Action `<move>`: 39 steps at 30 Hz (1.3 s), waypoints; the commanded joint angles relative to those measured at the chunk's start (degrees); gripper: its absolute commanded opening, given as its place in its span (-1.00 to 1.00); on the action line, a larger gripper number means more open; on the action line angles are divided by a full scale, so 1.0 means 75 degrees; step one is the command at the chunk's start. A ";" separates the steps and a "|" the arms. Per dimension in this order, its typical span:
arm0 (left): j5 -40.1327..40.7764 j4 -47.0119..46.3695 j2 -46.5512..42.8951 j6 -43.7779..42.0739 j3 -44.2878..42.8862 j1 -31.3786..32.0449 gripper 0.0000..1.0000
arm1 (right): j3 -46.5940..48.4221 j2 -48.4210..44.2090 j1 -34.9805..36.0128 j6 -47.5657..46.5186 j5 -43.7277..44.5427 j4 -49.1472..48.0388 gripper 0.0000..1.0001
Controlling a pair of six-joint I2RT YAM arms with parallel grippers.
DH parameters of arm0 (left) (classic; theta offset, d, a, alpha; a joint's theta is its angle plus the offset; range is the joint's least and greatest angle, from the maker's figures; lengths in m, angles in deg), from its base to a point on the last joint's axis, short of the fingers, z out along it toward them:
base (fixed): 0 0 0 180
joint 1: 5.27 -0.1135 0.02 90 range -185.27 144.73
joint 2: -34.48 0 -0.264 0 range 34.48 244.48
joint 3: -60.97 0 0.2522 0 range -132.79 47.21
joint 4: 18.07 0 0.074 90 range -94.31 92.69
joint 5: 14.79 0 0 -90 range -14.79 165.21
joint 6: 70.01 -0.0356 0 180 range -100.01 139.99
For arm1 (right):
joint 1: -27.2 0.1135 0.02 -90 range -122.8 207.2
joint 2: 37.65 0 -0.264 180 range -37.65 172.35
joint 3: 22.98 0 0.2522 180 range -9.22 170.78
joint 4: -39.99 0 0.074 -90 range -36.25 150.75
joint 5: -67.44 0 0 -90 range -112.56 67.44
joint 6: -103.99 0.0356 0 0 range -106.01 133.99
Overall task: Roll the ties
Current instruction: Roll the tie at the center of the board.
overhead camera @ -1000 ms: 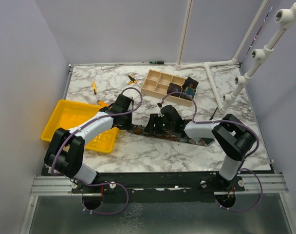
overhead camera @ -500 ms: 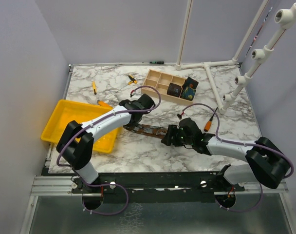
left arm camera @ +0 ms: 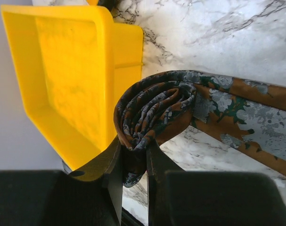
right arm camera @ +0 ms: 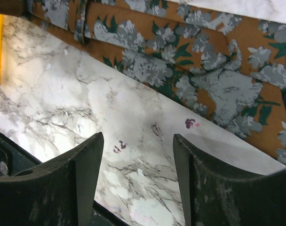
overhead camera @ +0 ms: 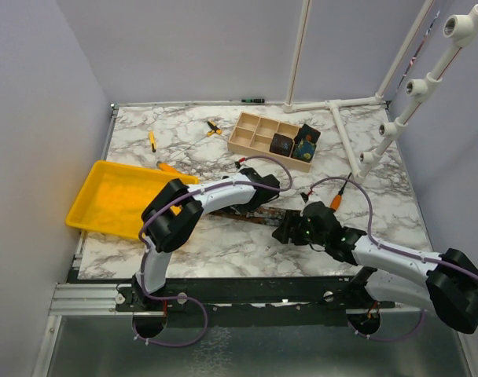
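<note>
A rust-brown tie with grey and green print (overhead camera: 264, 217) lies as a strip across the middle of the marble table. Its left end is wound into a roll (left arm camera: 152, 106). My left gripper (left arm camera: 132, 149) is shut on that roll and holds it on edge just above the table, and the flat strip (left arm camera: 249, 110) trails off to the right. In the top view the left gripper (overhead camera: 259, 194) sits at the strip's left end. My right gripper (right arm camera: 138, 141) is open over bare marble, just short of the flat tie (right arm camera: 180, 61). From above, the right gripper (overhead camera: 288, 228) is near the strip's right part.
A yellow tray (overhead camera: 117, 200) lies left, close to the roll, seen as the tray (left arm camera: 63, 80) in the left wrist view. A wooden divided box (overhead camera: 259, 133) at the back holds two dark rolled ties (overhead camera: 294, 145). Orange-handled screwdrivers (overhead camera: 152, 140) lie back left. White pipes (overhead camera: 345, 133) stand right.
The left gripper has turned almost on the spot with the roll in it. The right gripper has drawn back off the tie toward the near right.
</note>
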 commanded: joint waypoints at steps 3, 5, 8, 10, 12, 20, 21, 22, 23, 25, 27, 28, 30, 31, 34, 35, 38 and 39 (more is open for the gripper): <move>0.1071 0.1512 0.1171 0.1345 -0.1068 0.0505 -1.00 | -0.0382 -0.0514 -0.0014 0.0037 0.0293 0.0702 0.29; 0.1097 0.1673 0.1469 0.1584 -0.1269 0.0591 -1.00 | -0.0456 -0.0650 -0.0014 0.0045 0.0313 0.0770 0.30; 0.0951 0.1676 0.1791 0.1765 -0.1454 0.0721 -1.00 | -0.0498 -0.0809 -0.0009 0.0080 0.0328 0.0825 0.29; 0.0919 0.1662 0.1976 0.1819 -0.1558 0.0792 -1.00 | -0.0523 -0.0852 -0.0014 0.0100 0.0315 0.0830 0.29; 0.0868 0.1622 0.2132 0.1816 -0.1672 0.0832 -1.00 | -0.0524 -0.0847 -0.0014 0.0103 0.0267 0.0842 0.29; 0.0233 0.0503 0.2287 0.1023 -0.1873 0.0891 -0.23 | -0.0524 -0.0887 -0.0014 0.0176 0.0286 0.0935 0.29; 0.0142 0.0370 0.2284 0.0960 -0.1856 0.0891 -0.15 | -0.0524 -0.0898 -0.0014 0.0175 0.0297 0.0949 0.29; 0.0021 0.0230 0.2270 0.0889 -0.1842 0.0891 -0.06 | -0.0513 -0.0901 -0.0014 0.0193 0.0301 0.0978 0.29; -0.0088 0.0097 0.2237 0.0817 -0.1809 0.0885 0.02 | -0.0512 -0.0901 -0.0014 0.0207 0.0330 0.0994 0.29; -0.0295 -0.0186 0.2116 0.0697 -0.1731 0.0885 0.18 | -0.0495 -0.0904 -0.0014 0.0218 0.0340 0.1026 0.29; -0.0447 -0.0398 0.1965 0.0588 -0.1685 0.0885 0.31 | -0.0469 -0.0897 -0.0014 0.0229 0.0363 0.1080 0.29; -0.0495 -0.0473 0.1889 0.0542 -0.1668 0.0890 0.36 | -0.0449 -0.0909 -0.0014 0.0229 0.0376 0.1098 0.29; -0.0587 -0.0600 0.1700 0.0447 -0.1653 0.0882 0.48 | -0.0403 -0.0914 -0.0012 0.0251 0.0409 0.1200 0.29; -0.0646 -0.0679 0.1579 0.0405 -0.1607 0.0865 0.54 | -0.0369 -0.0931 -0.0014 0.0259 0.0408 0.1246 0.30; -0.0905 -0.0987 0.1055 0.0228 -0.1386 0.0797 0.72 | -0.0258 -0.1029 -0.0014 0.0183 0.0327 0.1350 0.33; -0.1037 -0.1080 0.0866 0.0169 -0.1308 0.0770 0.75 | -0.0214 -0.1058 -0.0014 0.0137 0.0296 0.1382 0.34; -0.1283 -0.1331 0.0302 -0.0058 -0.1079 0.0718 0.82 | 0.0012 -0.1085 -0.0014 0.0065 0.0215 0.1499 0.39; -0.1332 -0.1366 0.0099 -0.0120 -0.1027 0.0704 0.85 | 0.0121 -0.1066 -0.0014 0.0039 0.0183 0.1544 0.42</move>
